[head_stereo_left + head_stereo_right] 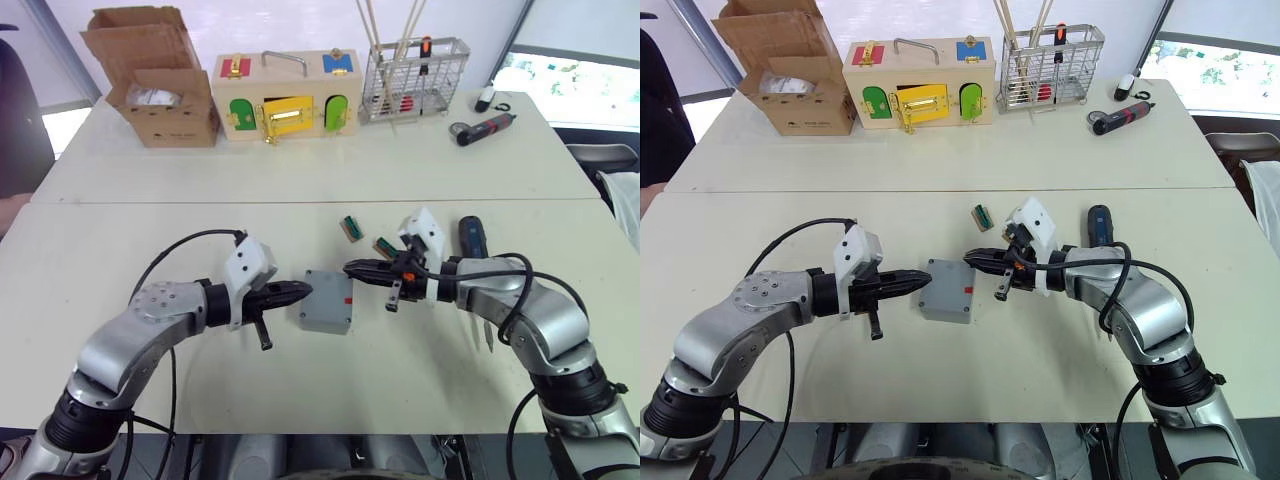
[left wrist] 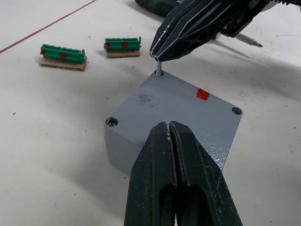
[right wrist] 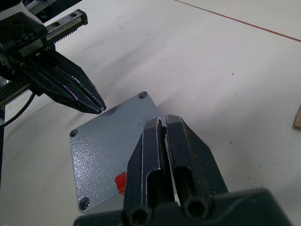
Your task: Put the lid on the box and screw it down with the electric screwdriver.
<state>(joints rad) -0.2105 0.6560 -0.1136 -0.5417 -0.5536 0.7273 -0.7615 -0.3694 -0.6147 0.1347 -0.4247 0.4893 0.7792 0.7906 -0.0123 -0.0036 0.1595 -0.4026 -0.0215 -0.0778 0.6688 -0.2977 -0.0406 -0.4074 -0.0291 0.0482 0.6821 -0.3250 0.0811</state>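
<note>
The lid [image 2: 181,106] already sits square on the box [image 1: 326,300], in the middle of the near tabletop [image 1: 150,240] between the two arms. The right pincer [image 2: 157,52] has its fingers pressed together on a small screw [image 2: 159,68], held upright with its tip at the corner hole of the lid — a pinch grip suited to so thin a part, and probably meant to seat it before any driving. The left pincer [image 2: 169,129] is closed with nothing in it, its tips at the opposite edge of the box, most likely to brace it against sliding. Other corner holes already have screws in them. The electric screwdriver [image 1: 472,238] lies untouched on the tabletop just behind the right forearm, within easy reach. Two green screw strips [image 2: 62,53] rest beyond the box. A red mark [image 2: 202,94] shows on the lid — no lettering or brand can be read anywhere.
</note>
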